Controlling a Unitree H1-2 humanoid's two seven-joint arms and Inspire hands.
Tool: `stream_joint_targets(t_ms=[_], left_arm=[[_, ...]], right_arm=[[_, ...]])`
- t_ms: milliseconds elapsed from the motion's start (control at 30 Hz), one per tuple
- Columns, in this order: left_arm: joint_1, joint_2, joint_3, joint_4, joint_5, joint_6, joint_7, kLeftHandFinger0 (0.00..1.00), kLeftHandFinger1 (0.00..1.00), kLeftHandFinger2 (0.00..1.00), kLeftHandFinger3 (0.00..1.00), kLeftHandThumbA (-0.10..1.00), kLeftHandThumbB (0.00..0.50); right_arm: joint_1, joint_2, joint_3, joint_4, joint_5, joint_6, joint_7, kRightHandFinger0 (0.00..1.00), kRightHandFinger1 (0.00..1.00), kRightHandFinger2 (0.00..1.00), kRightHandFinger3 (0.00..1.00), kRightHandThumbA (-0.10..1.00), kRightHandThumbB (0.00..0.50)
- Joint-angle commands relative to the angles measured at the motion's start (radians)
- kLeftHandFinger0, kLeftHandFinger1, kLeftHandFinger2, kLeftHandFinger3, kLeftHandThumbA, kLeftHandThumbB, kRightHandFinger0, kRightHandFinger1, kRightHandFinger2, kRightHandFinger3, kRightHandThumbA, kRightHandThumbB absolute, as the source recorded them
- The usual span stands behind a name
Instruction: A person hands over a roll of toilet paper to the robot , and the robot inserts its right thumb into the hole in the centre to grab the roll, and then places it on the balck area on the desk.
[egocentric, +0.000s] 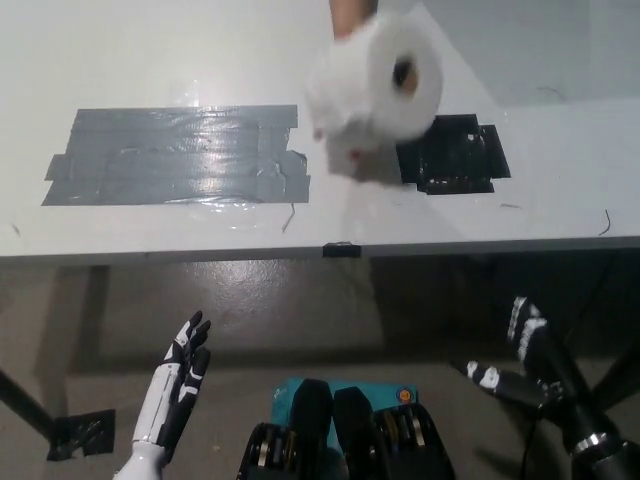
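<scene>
I am looking down on the wide white desk top (150, 60), which fills the picture well ahead of both hands. On it, far forward of my white left hand (175, 395), lies a large patch of grey tape strips (175, 155); the smaller black taped area (455, 155), the goal, sits forward of my black right hand (530, 365) and a little toward the left hand's side. The white roll of toilet paper (375, 85) is in the air above the desk, just beside and partly over the black area, its brown centre hole turned roughly toward me, held from behind and underneath by a person's hand (352, 15). My right hand hangs low, below the desk edge and well apart from the roll, fingers spread and holding nothing. My left hand rests low too, fingers apart, empty. I judge this to be the hand-over step, not yet met: the next move calls for raising the right hand forward and lining its thumb with the centre hole. The roll is motion-blurred, so its exact tilt is hard to read; the person's hand is cut off by the top edge, and my right forearm by the bottom corner.
</scene>
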Motion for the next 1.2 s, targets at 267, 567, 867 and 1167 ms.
stream_joint_targets(t_ms=[267, 567, 867, 1167], left_arm=[[-0.020, 0.018, 0.011, -0.014, 0.014, -0.035, 0.020, 1.00, 1.00, 1.00, 1.00, 0.96, 0.148], [-0.036, 0.022, 0.018, -0.017, 0.010, -0.023, 0.018, 1.00, 1.00, 1.00, 1.00, 0.97, 0.170], [-0.064, 0.021, 0.018, -0.011, 0.021, -0.029, 0.023, 1.00, 1.00, 1.00, 1.00, 0.97, 0.138], [-0.072, 0.017, 0.016, -0.018, 0.018, -0.026, 0.020, 1.00, 1.00, 1.00, 1.00, 0.92, 0.117]], right_arm=[[-0.256, -0.147, -0.104, -0.387, 0.109, 0.189, 0.014, 1.00, 1.00, 1.00, 1.00, 1.00, 0.234], [-0.599, -0.349, 0.042, -0.127, 0.059, 0.355, 0.198, 1.00, 1.00, 1.00, 1.00, 0.95, 0.265], [-0.942, -0.363, 0.303, 0.278, -0.117, 0.422, 0.299, 1.00, 1.00, 1.00, 1.00, 0.96, 0.352], [-1.113, -0.266, 0.489, 0.583, -0.296, 0.372, 0.223, 1.00, 1.00, 1.00, 1.00, 1.00, 0.457]])
